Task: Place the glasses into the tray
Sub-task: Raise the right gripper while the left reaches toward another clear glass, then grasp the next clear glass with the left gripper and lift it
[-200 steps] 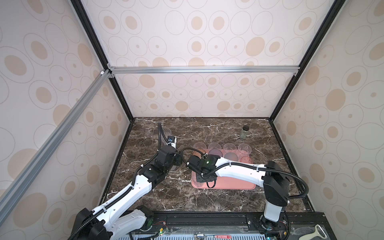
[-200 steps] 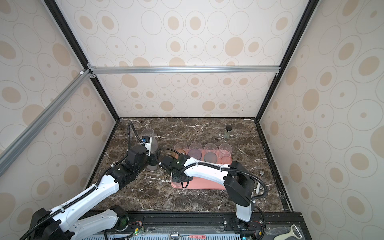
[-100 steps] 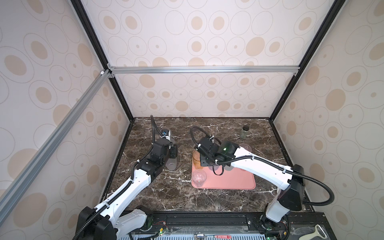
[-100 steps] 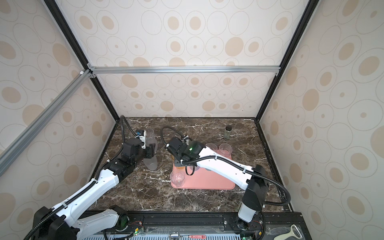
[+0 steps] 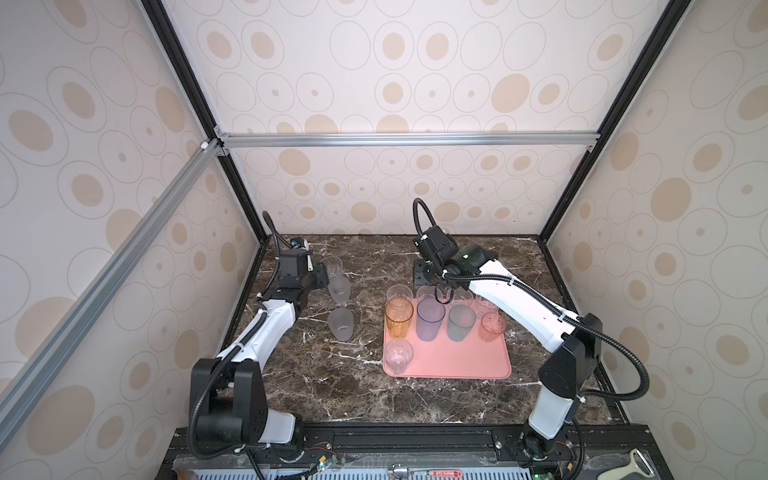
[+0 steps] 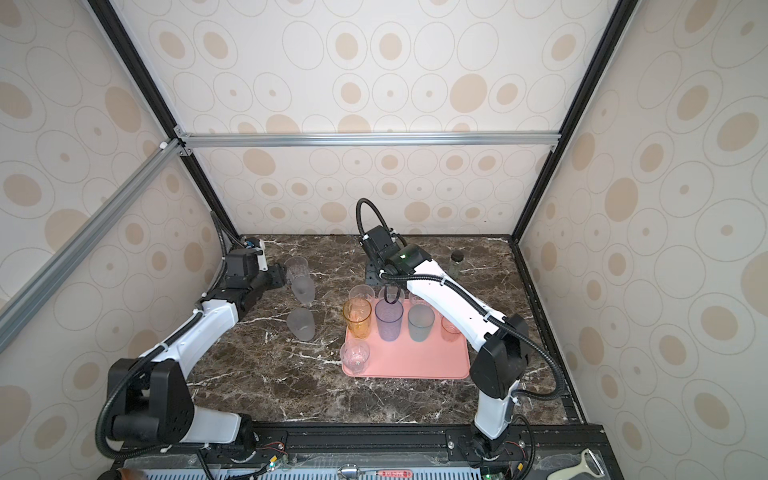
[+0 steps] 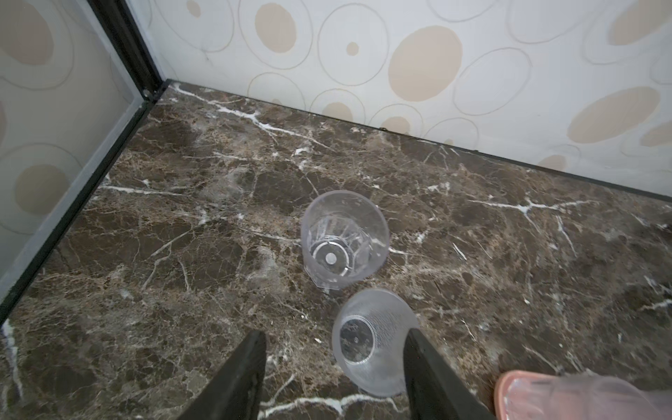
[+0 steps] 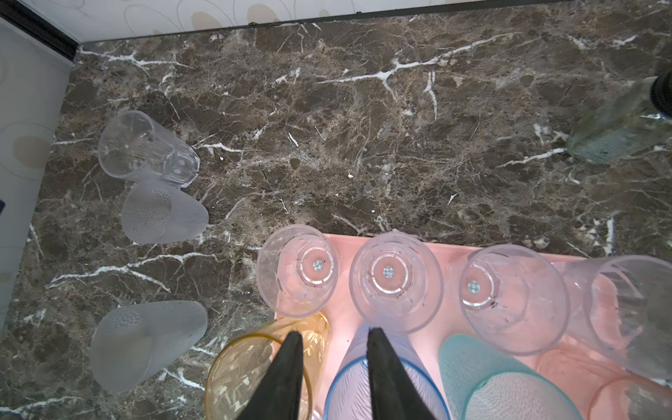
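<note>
Three glasses (image 5: 340,325) stayed on the counter (image 5: 332,386); right fingers (image 8: 287,374), narrowly apart, empty, had risen off the tray (image 5: 457,363); left fingers (image 7: 240,378), apart, straddled a frosted glass (image 7: 374,342).

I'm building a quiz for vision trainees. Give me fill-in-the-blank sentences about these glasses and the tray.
The glasses standing on the marble, off the tray, number ___.
Between the amber glass and the teal glass stands the ___ glass.
In the left wrist view, the glass between the fingers of the left gripper is ___.
The lid of the jar is ___.
Missing words: three; blue-purple; frosted; black.
</note>
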You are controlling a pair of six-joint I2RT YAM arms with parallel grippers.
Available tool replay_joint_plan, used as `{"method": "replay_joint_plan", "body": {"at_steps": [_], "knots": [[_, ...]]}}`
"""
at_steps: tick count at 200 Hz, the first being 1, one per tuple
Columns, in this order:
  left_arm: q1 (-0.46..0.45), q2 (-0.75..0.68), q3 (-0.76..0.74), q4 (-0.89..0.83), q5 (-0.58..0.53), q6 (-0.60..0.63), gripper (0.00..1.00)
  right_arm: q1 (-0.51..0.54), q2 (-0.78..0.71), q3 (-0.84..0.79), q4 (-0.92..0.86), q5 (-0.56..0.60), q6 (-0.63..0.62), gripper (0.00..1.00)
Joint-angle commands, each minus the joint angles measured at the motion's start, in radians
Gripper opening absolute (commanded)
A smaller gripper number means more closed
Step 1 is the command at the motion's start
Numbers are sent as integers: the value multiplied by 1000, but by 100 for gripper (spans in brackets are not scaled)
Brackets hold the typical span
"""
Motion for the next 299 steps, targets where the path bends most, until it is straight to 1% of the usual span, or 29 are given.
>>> {"method": "replay_joint_plan", "body": {"at_steps": [1,16,40,51,93,129,173,215,232,256,270,287,299], "knots": [[47,104,126,14,116,-44,58,-6,14,39,-12,-17,-51,33],[59,199,217,-42,136,-22,56,-10,14,38,-12,-16,-64,33],[60,321,357,-137,98,34,55,-16,16,30,-5,-26,-78,33],[59,361,397,-161,67,53,54,-16,19,30,-2,-31,-82,33],[61,478,520,-237,40,111,51,-21,36,27,0,-43,-96,33],[57,519,551,-252,38,127,48,-24,32,11,15,-25,-91,33],[46,558,558,-252,47,133,45,-24,44,5,23,-36,-80,33],[40,574,563,-240,47,131,40,-24,50,-1,27,-42,-73,32],[35,589,580,-252,43,136,34,-25,52,2,24,-37,-77,32],[30,600,599,-266,37,145,21,-28,49,9,22,-32,-80,32],[29,596,607,-276,37,147,16,-28,49,10,20,-29,-82,32],[27,586,606,-275,32,152,12,-29,46,8,18,-29,-81,33],[27,585,607,-277,28,156,11,-30,44,7,19,-28,-79,32]]}}
